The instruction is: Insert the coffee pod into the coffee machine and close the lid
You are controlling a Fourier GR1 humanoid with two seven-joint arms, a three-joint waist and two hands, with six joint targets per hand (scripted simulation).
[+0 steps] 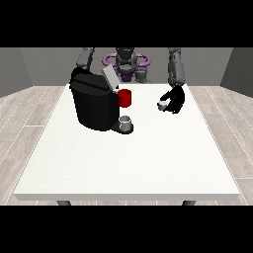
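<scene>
Overall, white table (123, 163), grey plank floor (24, 113)

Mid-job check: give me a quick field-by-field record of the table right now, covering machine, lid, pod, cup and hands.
coffee machine: black, on the table's left part in the view
lid: raised, open
coffee pod: small, pale, at the robot hand at the view's right, not yet in the machine
red pod holder: part of the machine
grey cup: on the machine's base
robot hand at the view's left: hidden behind the machine

A large white table (123, 163) stands on a pale wood-plank floor (29, 113), with grey walls (29, 64) behind.
</scene>
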